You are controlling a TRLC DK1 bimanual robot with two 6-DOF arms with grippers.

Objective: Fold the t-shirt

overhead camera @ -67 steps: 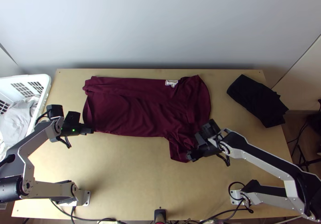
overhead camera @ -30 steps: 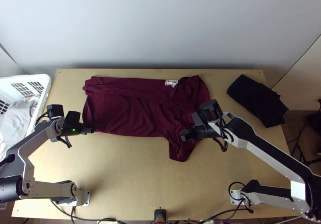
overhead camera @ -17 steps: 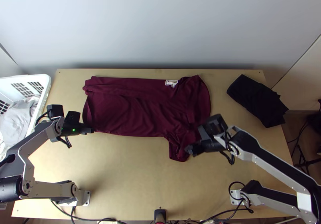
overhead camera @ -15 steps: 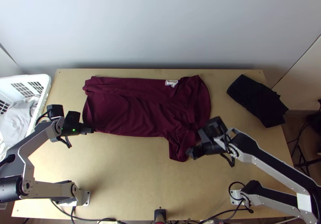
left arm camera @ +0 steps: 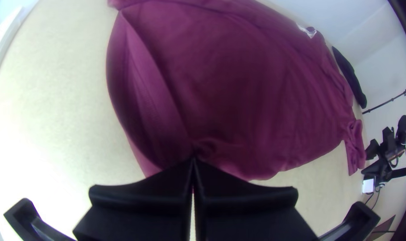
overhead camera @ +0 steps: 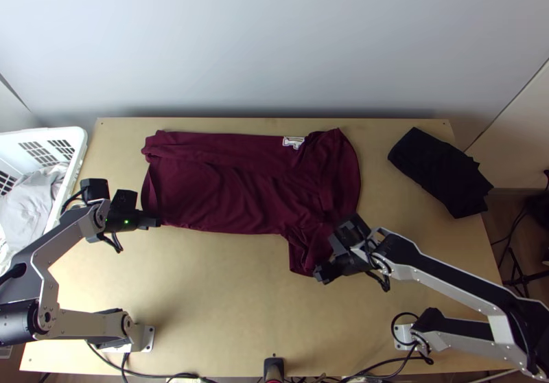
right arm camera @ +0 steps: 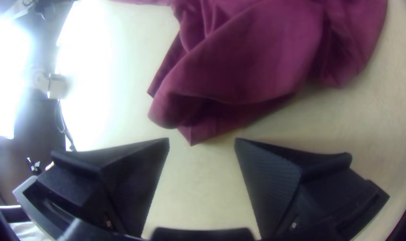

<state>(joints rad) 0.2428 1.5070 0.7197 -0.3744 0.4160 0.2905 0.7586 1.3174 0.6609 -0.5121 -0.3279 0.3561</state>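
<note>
Left gripper (overhead camera: pixel 156 223) pinches the near edge of the shirt (overhead camera: pixel 230 191), which stretches rumpled from there toward the right gripper (overhead camera: pixel 321 274), gaping wide just beside a bunched end. Beyond the right gripper lies black cloth (overhead camera: pixel 439 170).

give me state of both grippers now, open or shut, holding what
Left gripper: closed, holding an edge of the t-shirt.
Right gripper: open, holding nothing.
</note>
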